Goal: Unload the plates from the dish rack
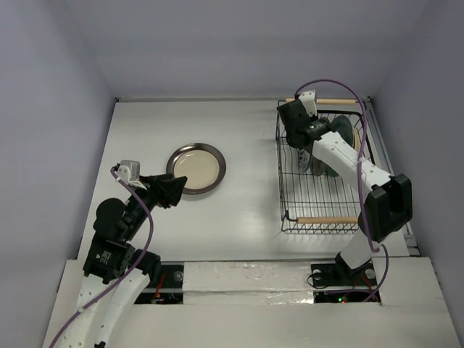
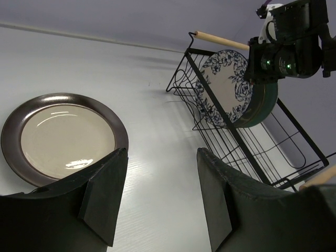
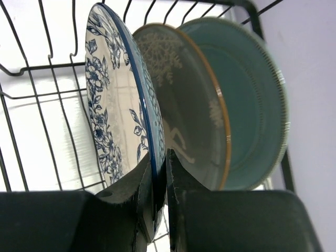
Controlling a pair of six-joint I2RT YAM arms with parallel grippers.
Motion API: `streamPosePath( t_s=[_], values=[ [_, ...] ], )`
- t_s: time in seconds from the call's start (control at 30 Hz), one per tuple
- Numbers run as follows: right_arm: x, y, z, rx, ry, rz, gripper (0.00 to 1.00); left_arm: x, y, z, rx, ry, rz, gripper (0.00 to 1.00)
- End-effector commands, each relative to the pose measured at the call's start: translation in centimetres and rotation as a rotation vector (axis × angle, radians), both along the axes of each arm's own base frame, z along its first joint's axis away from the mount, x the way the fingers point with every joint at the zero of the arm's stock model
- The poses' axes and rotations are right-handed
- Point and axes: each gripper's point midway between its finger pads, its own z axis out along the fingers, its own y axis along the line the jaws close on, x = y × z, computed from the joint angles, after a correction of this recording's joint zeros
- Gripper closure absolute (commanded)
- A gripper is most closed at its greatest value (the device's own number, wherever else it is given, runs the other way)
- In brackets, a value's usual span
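Note:
The black wire dish rack (image 1: 282,181) stands at the right and holds three upright plates. In the right wrist view these are the white plate with blue flowers (image 3: 107,105), the dark brown deer plate (image 3: 184,105) and the teal plate (image 3: 247,105). My right gripper (image 3: 160,163) is shut on the floral plate's near rim, inside the rack (image 3: 42,68). The tan plate with a dark rim (image 1: 196,168) lies flat on the table. My left gripper (image 1: 174,190) is open and empty just beside its near edge (image 2: 63,136).
The rack has a wooden rod handle at the far end (image 1: 330,101) and one at the near end (image 1: 326,220). A wall runs close along the rack's right side. The left wrist view shows the floral plate (image 2: 223,86) and my right wrist above it.

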Motion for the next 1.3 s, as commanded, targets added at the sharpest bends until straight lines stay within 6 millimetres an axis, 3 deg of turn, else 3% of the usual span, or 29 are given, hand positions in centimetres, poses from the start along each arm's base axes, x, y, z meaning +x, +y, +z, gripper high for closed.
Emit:
streamPosePath(
  t_s=[0.0,0.3,0.43,0.47,0.67,0.77,0.8,0.87,0.9,0.93,0.97,1.0,1.03,1.07,1.13,1.17,1.27],
  values=[
    [0.5,-1.9,7.1,-0.045,-0.162,-0.073,1.0,-0.1,-0.2,1.2,-0.02,-0.051,-0.015,0.48],
    [-1.4,-2.8,13.0,0.016,-0.279,-0.073,1.0,0.0,-0.3,1.1,-0.019,-0.048,-0.021,0.48],
    [-3.0,-2.4,16.8,0.198,-0.431,-0.024,1.0,-0.1,-0.3,1.2,-0.02,-0.051,-0.019,0.48],
    [-4.2,-2.6,18.0,0.255,-0.485,-0.008,1.0,-0.1,-0.3,1.1,-0.019,-0.048,-0.019,0.48],
    [-7.1,-0.9,23.7,0.531,-0.722,0.162,1.0,0.0,-0.4,1.0,-0.017,-0.044,-0.021,0.48],
    [-6.6,2.9,24.1,0.69,-0.738,0.325,1.0,0.2,-0.2,1.0,-0.017,-0.044,-0.01,0.48],
    [-6.1,5.6,24.1,0.767,-0.716,0.434,1.0,0.2,-0.2,1.0,-0.017,-0.042,-0.01,0.48],
    [-5.4,9.8,22.0,0.881,-0.653,0.518,1.0,0.3,0.1,1.1,-0.016,-0.046,0.004,0.48],
    [-5.2,12.0,22.3,0.946,-0.656,0.586,1.0,0.3,0.2,1.0,-0.017,-0.044,0.007,0.48],
    [-4.5,14.7,19.8,0.985,-0.59,0.624,1.0,0.3,0.3,1.1,-0.019,-0.048,0.011,0.48],
    [-4.2,16.1,19.0,1.067,-0.568,0.636,1.0,0.3,0.4,1.1,-0.02,-0.046,0.019,0.48],
    [-4.2,18.1,20.2,1.146,-0.603,0.704,1.0,0.3,0.4,1.1,-0.021,-0.044,0.02,0.48],
    [-4.2,19.8,19.6,1.201,-0.565,0.758,1.0,0.4,0.4,1.0,-0.02,-0.041,0.022,0.48],
    [-3.7,22.1,17.6,1.265,-0.498,0.76,1.0,0.5,0.4,0.9,-0.019,-0.038,0.027,0.48],
    [-3.5,24.7,17.2,1.319,-0.468,0.808,1.0,0.6,0.5,0.8,-0.017,-0.031,0.03,0.48],
    [-3.0,26.7,15.2,1.326,-0.415,0.796,1.0,0.7,0.4,0.7,-0.016,-0.028,0.03,0.48],
    [-1.5,29.0,13.6,1.358,-0.378,0.767,1.0,0.8,0.4,0.6,-0.013,-0.019,0.031,0.48]
  ],
)
